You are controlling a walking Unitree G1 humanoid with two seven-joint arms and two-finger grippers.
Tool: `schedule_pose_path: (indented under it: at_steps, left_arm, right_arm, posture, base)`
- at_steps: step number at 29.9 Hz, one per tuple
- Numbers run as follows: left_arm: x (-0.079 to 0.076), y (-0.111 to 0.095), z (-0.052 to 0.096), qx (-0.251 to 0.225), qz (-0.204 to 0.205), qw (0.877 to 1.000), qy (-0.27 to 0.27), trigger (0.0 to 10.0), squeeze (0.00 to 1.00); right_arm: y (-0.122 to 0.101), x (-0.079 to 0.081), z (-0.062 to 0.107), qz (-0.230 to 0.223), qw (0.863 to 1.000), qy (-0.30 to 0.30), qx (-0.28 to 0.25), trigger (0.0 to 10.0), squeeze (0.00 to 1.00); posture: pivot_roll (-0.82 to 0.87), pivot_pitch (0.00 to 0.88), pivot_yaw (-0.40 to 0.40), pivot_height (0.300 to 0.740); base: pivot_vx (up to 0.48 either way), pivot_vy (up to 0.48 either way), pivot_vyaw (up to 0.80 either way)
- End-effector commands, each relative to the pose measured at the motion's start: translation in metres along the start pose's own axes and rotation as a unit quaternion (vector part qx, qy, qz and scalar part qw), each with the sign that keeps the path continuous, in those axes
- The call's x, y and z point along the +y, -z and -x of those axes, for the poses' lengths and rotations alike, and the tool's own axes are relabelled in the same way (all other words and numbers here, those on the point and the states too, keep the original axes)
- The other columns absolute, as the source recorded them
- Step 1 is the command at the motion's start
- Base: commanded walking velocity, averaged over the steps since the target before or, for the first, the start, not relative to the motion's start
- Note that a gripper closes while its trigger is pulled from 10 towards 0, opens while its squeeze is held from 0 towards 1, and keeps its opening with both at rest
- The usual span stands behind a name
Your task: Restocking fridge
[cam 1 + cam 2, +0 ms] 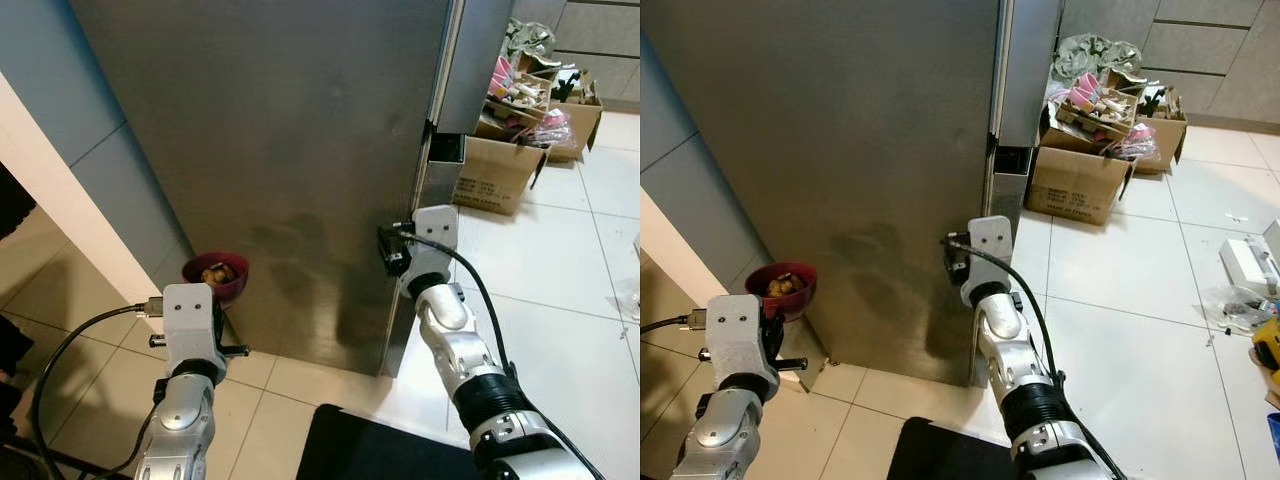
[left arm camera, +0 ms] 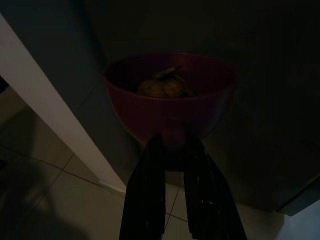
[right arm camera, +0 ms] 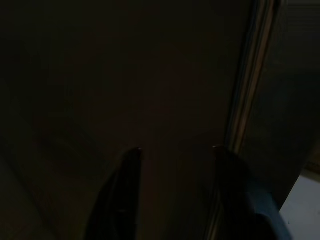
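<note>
At lower left, the left gripper clenches a red bowl; the right gripper, fingers apart, seemingly nears the fridge door.

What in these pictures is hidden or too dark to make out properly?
- Food in the red bowl: the left wrist view is too dark, and the eye views too small, to name it.
- Inside of the fridge: its closed steel door covers it.
- Contents of the cardboard boxes: too small and jumbled in the eye views.
- Right pincer fingertips: the wrist housing hides them in the eye views.
</note>
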State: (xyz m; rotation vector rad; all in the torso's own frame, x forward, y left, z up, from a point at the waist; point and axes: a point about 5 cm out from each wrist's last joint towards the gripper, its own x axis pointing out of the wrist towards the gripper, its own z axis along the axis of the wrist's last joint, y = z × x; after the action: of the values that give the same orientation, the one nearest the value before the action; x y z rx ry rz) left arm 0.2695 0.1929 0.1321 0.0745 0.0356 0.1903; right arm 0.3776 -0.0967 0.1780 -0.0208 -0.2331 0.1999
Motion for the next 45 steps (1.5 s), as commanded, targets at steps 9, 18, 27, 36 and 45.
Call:
schedule_pose_path:
  at_steps: [9,18,27,36,45]
  left_arm:
    - [0.006,-0.010,-0.002,-0.012,-0.017,1.000,-0.002,10.0,0.00]
    - [0.014,-0.017,0.001,-0.019,-0.029,0.999,-0.009,10.0,0.00]
    - [0.020,-0.019,0.009,-0.015,-0.033,0.999,-0.018,10.0,0.00]
    - [0.022,-0.020,0.012,-0.011,-0.037,0.999,-0.018,10.0,0.00]
    - [0.020,-0.020,0.011,-0.007,-0.036,0.999,-0.013,10.0,0.00]
  right_arm:
    - [0.001,-0.004,-0.008,-0.006,0.999,0.044,0.007,0.0,0.00]
    - [-0.025,-0.004,-0.033,0.004,0.997,0.078,0.006,10.0,0.00]
    - [-0.034,-0.016,-0.040,0.016,0.995,0.103,0.012,10.0,0.00]
    - [-0.043,-0.028,-0.045,0.027,0.991,0.128,0.013,10.0,0.00]
    - [-0.042,-0.014,-0.045,-0.002,0.992,0.130,0.002,10.0,0.00]
  posture:
    - [0.10,0.212,0.078,0.710]
    - [0.17,0.212,0.082,0.710]
    - [0.19,0.229,0.085,0.710]
    - [0.20,0.237,0.087,0.710]
    - [0.18,0.236,0.092,0.710]
  base:
    - [0.000,0.000,0.00]
    - [0.000,0.000,0.00]
    - [0.000,0.000,0.00]
    - [0.000,0.000,0.00]
    - [0.000,0.000,0.00]
